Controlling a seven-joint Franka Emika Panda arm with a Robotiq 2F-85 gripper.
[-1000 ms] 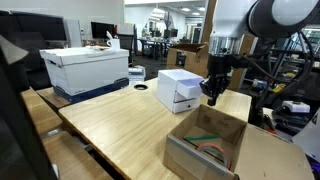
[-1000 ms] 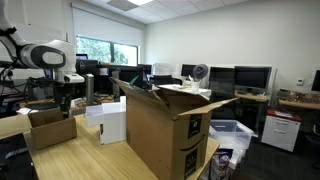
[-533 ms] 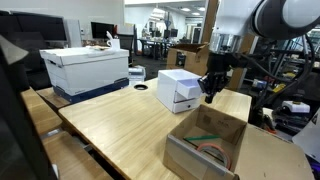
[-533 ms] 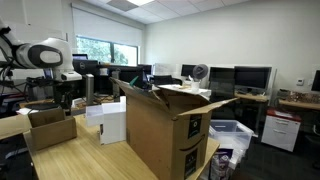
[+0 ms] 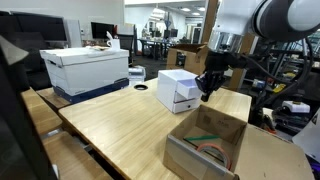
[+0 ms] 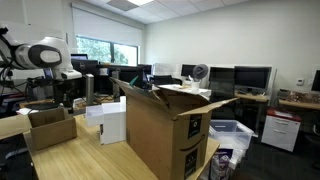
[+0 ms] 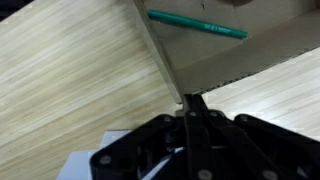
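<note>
My gripper [image 5: 209, 97] hangs above the wooden table [image 5: 120, 125], between a white box [image 5: 178, 89] and a low open cardboard box [image 5: 207, 140]. In the wrist view its two fingers [image 7: 190, 115] are pressed together with nothing visible between them. Just beyond the fingertips is a corner of the cardboard box [image 7: 160, 55]. A green pen [image 7: 197, 23] lies on the floor of that box. The white box shows at the bottom left of the wrist view [image 7: 85, 165]. The arm and gripper [image 6: 66, 98] also show in an exterior view above the low box [image 6: 50, 126].
A large white lidded bin on a blue base [image 5: 85, 68] stands at the table's far end, with a tape roll [image 5: 140, 87] near it. A tall open cardboard box [image 6: 165, 130] stands on the table. Office desks and monitors fill the background.
The gripper has risen slightly and drifted a little toward the white box. Nothing else has moved.
</note>
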